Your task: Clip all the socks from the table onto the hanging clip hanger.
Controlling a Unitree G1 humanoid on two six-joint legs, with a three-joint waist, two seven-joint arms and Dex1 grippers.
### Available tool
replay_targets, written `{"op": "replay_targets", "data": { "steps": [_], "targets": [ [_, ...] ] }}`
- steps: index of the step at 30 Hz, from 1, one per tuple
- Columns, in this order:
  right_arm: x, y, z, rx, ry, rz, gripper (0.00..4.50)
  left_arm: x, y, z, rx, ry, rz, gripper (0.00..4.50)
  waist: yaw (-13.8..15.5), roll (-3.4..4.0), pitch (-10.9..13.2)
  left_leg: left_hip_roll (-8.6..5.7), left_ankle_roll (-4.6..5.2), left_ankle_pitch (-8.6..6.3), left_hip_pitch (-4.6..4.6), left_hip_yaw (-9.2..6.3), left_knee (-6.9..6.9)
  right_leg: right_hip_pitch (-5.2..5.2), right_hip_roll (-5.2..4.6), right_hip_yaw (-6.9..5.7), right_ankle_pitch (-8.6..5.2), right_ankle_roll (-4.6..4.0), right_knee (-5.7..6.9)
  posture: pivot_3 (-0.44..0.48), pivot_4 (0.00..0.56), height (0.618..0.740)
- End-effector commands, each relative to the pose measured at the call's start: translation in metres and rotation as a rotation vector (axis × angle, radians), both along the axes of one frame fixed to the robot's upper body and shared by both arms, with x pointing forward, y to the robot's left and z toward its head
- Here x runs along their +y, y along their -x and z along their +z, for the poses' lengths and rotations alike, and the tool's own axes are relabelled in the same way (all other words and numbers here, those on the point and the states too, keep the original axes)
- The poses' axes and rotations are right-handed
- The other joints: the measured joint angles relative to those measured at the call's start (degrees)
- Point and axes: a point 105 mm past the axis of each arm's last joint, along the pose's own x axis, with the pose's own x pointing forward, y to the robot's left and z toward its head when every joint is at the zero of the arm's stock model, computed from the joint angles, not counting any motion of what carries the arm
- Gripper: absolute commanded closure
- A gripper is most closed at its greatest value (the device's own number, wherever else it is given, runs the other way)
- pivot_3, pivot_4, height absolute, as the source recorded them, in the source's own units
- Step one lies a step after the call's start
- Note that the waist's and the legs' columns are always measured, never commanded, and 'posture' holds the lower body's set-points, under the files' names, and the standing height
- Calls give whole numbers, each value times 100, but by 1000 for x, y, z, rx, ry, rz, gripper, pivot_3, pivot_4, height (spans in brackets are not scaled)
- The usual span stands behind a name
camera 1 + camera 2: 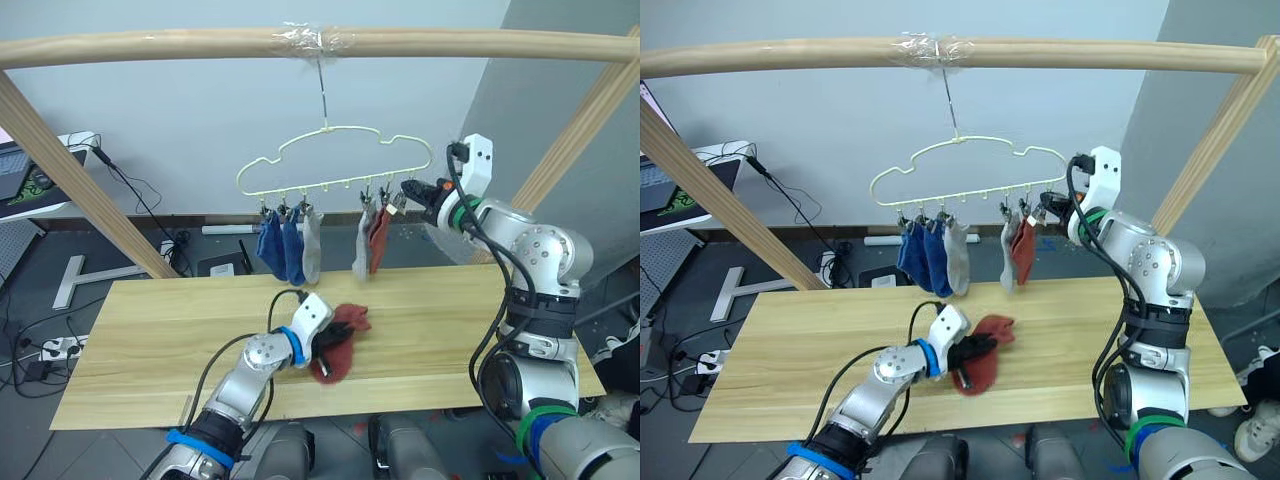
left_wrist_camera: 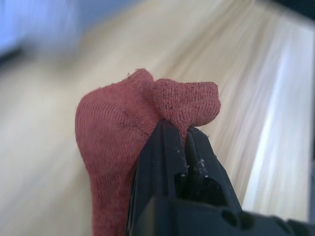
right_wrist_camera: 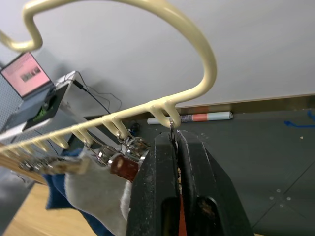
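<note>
Left gripper (image 1: 328,350) pinched shut on the last rust-red ankle sock (image 1: 341,338), low on the light wood table (image 1: 150,330); right gripper (image 1: 407,188) squeezing the end clip (image 3: 172,129) of the cream wire clip hanger (image 1: 335,160); lift the cuff in before releasing.

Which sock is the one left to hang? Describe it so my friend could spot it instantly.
Look at the light wooden table below the cream clip hanger. Near its middle lies a crumpled rust-red sock, pinched by the fingers of the left gripper. Every other sock hangs from a clip; this is the one lying on the wood.
</note>
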Motion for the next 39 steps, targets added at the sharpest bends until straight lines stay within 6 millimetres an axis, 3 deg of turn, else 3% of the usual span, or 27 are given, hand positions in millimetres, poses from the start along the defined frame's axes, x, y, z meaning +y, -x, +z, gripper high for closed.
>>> {"op": "replay_targets", "data": {
  "steps": [1,4,9,11,22,31,39],
  "targets": [
    [-2,4,12,14,-60,9,4500,-10,-10,60,-268,141,-10,4482,-2,0,0,1,0,0,0,0,-1,-1,1,0,0,0,0,-63,173,740],
    [-2,5,13,27,-69,9,4500,-10,-10,66,-306,157,-14,4482,-5,0,0,1,0,0,-2,1,-3,-2,1,2,0,-1,0,-63,173,740],
    [0,8,11,76,-113,22,4500,-24,-20,106,-486,225,1,4482,5,1,0,0,5,-3,-8,3,-1,-4,1,0,0,0,-1,-72,175,740],
    [0,9,11,85,-122,22,4500,-27,-21,112,-513,241,6,4482,9,0,0,-2,6,-2,-15,-1,4,-4,2,-1,1,1,-3,-76,178,740],
    [1,13,12,113,-154,28,4500,-28,-24,112,-535,244,2,4482,-46,1,0,-1,10,-4,-17,5,0,-5,3,-3,3,4,-3,-84,182,740],
    [2,14,14,123,-172,42,4500,-36,-19,106,-390,340,-24,4482,-51,1,0,-2,12,-5,-23,5,1,-7,3,-6,3,5,-6,-86,184,740],
    [3,16,15,129,-176,52,4500,-34,-27,111,-367,374,17,4482,-60,2,1,-2,14,-4,-25,7,3,-8,5,-5,3,5,-6,-88,183,740]
  ]
}}
